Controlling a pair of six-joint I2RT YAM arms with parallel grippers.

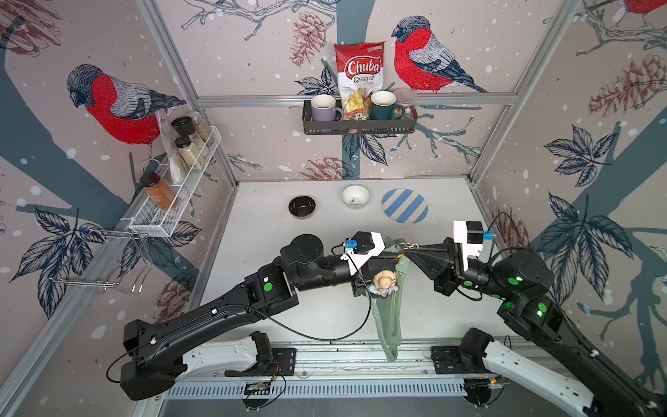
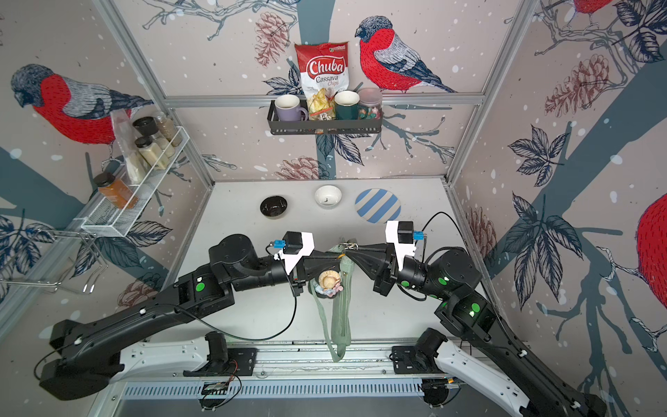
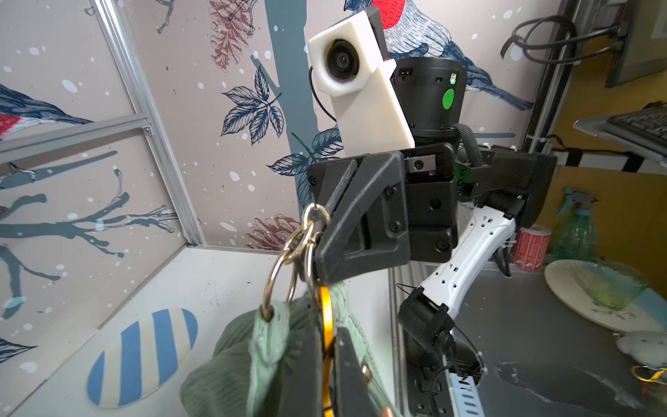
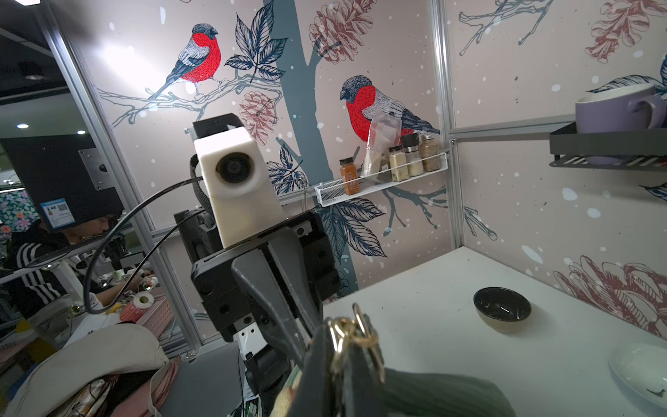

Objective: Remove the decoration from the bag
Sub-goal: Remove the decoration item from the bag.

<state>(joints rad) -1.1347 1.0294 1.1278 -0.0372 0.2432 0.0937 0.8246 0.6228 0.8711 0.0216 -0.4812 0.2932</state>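
Two black robot arms meet tip to tip above the middle of a white surface (image 1: 270, 252), inside a booth papered with red-breasted birds and pine cones. The left arm (image 1: 216, 314) and right arm (image 1: 523, 281) together hold up a sage-green bag (image 1: 388, 325). It hangs down from them, seen edge-on in both top views, with its lower end in front of the metal rail (image 1: 325, 355) at the near edge. Whether it touches the surface cannot be told. The right jaws are shut tight on a cluster of gold rings (image 3: 302, 236) at the bag's top. In the left wrist view one ring passes through an eyelet in the green fabric. The left jaws are closed too, pinching an orange-gold loop (image 3: 326, 314) just beside those rings. The decoration (image 1: 384, 283) hangs right under the left jaws, just beside the bag. It is a small soft figure with a round tan top and pastel pink and blue below, and its face cannot be made out. At the back of the surface, well apart from the arms, a black bowl (image 1: 301, 206), a white bowl (image 1: 355, 196) and a blue-striped plate (image 1: 404, 205) sit in a row. A dark shelf (image 1: 359, 126) on the back wall carries a purple mug (image 1: 325, 107), a chips packet (image 1: 359, 68) and a green mug (image 1: 383, 104). A white wire rack (image 1: 173, 213) on the left wall holds spice jars (image 1: 187, 151)
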